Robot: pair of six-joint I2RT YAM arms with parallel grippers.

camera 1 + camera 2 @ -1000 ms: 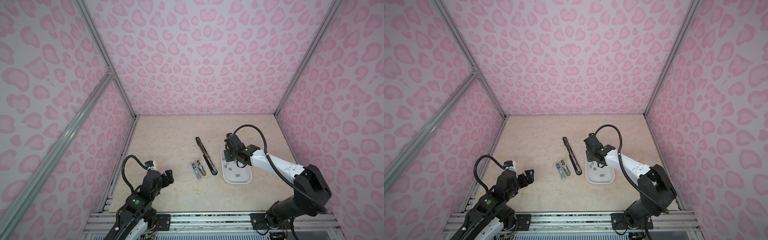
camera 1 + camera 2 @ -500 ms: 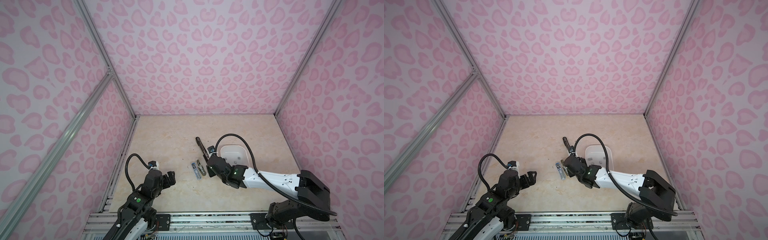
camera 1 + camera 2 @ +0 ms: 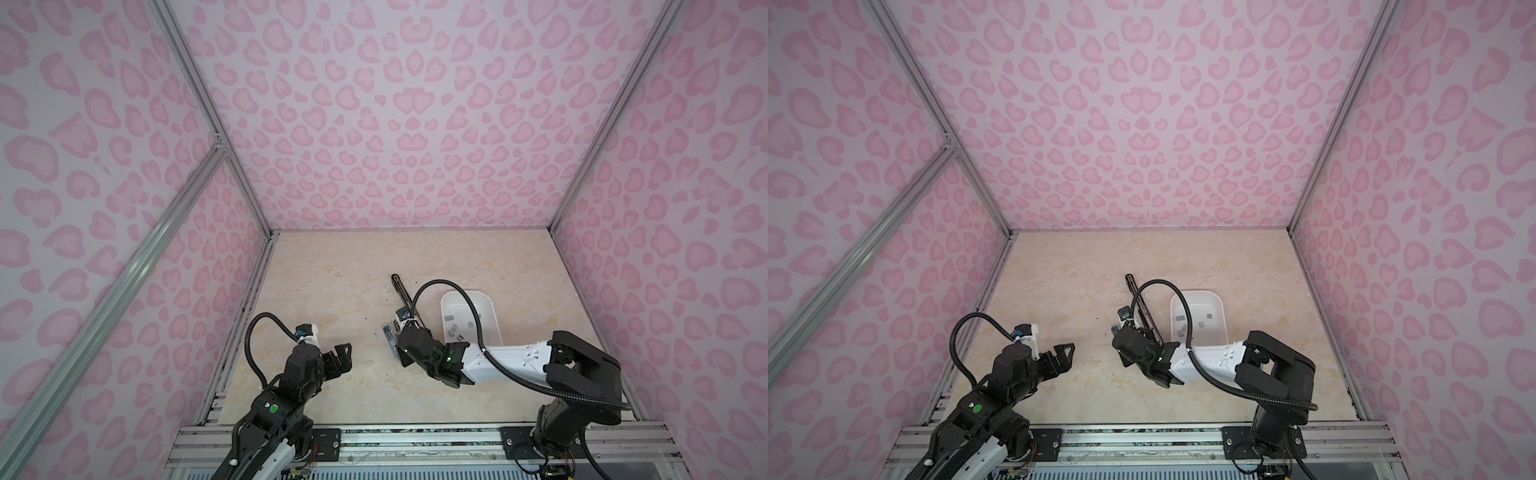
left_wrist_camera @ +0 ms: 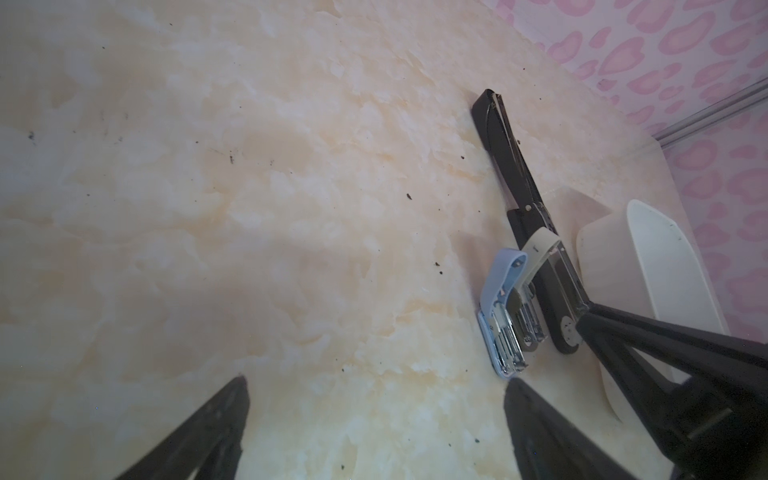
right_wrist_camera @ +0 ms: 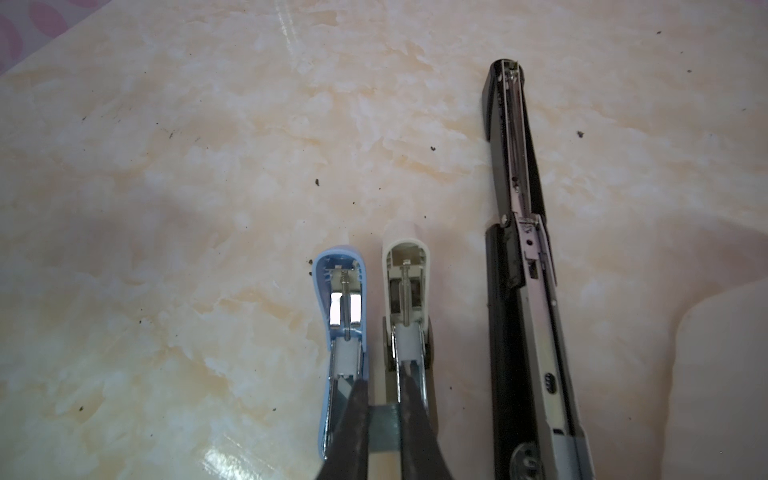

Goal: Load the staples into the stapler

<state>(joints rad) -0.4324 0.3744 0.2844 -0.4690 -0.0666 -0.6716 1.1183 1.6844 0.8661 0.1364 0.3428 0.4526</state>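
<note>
Three staplers lie open side by side on the table: a blue one (image 5: 340, 299), a cream one (image 5: 405, 282) and a long black one (image 5: 523, 249). My right gripper (image 5: 384, 390) is shut on a small grey block of staples (image 5: 384, 428), held just above the gap between the blue and cream staplers at their near ends. In a top view the right gripper (image 3: 402, 332) sits over the cream stapler. More staples (image 3: 455, 330) lie in the white tray (image 3: 490, 307). My left gripper (image 4: 376, 382) stands open and empty over bare table, left of the staplers.
The white tray (image 3: 1221, 307) stands right of the black stapler (image 3: 1140, 299). Pink patterned walls close in the table on three sides, and a metal rail runs along the front edge. Small dark specks dot the marbled top.
My right arm has swung from the tray leftward and down to the near ends of the small staplers, carrying a staple block. The left gripper has edged slightly forward.
</note>
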